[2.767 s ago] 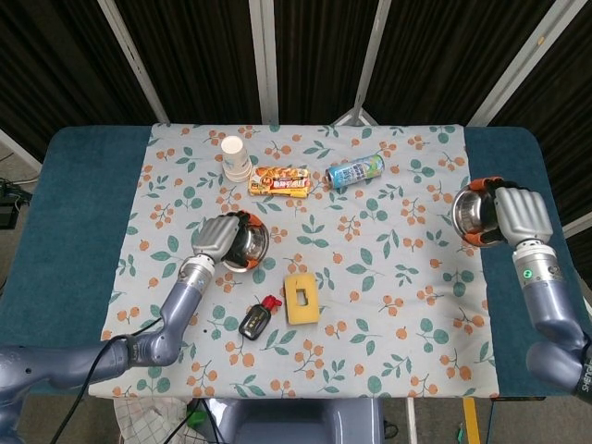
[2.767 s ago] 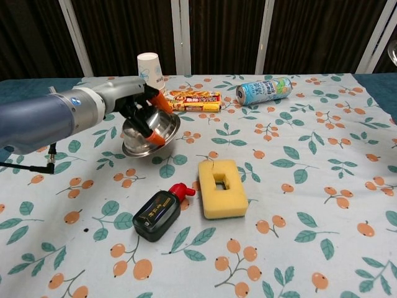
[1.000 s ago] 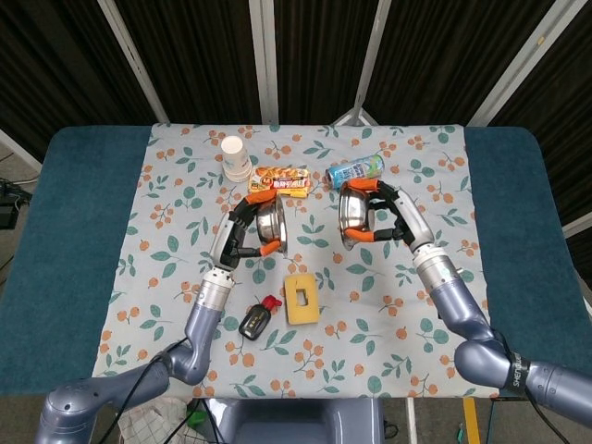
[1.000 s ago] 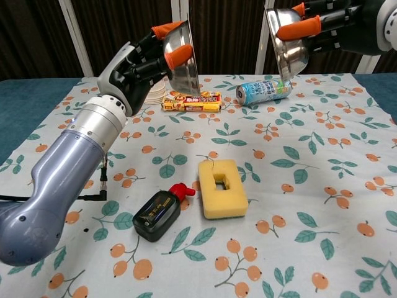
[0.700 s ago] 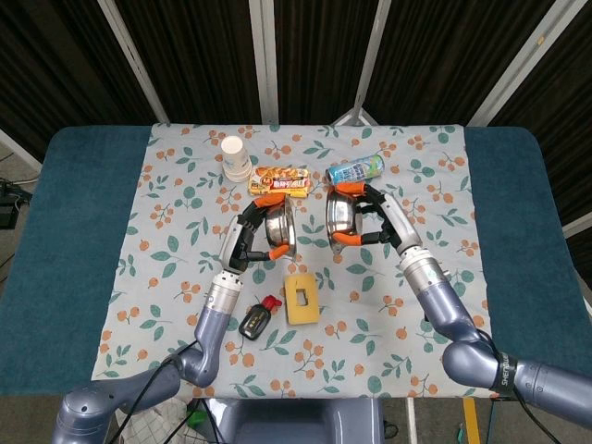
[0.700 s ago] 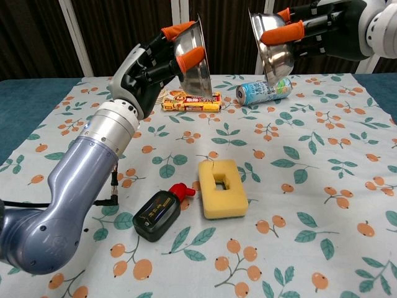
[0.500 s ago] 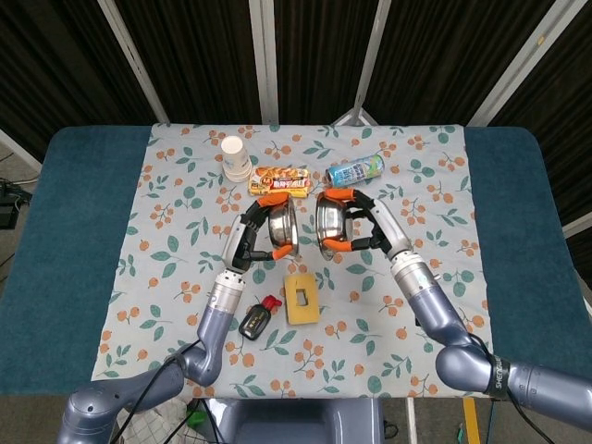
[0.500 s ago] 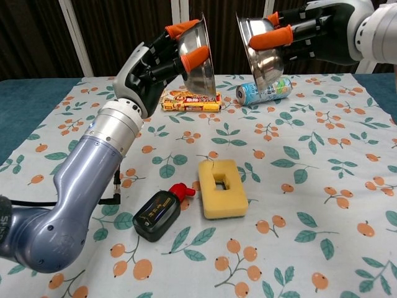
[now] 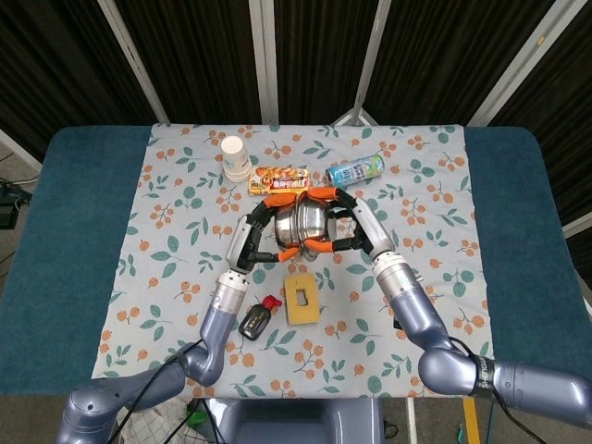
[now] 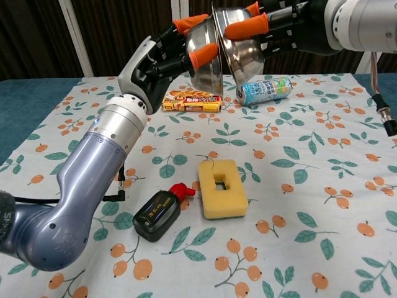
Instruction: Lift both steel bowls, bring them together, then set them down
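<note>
Left hand (image 10: 162, 57) is gripping the left steel bowl (image 10: 205, 53); right hand (image 10: 291, 28) is gripping the right steel bowl (image 10: 243, 49). Rims are touching in midair above the worktop (image 9: 435, 222), over open cloth between snack box (image 9: 279, 180), can (image 9: 355, 170) and sponge (image 9: 300, 298).

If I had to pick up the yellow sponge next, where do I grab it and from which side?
Take the sponge across its two long edges, coming straight down from above. It lies flat on the cloth with its long axis running away from the robot; both long sides look free, though the black bottle sits close on its left. The centre hole gives no better hold.
</note>
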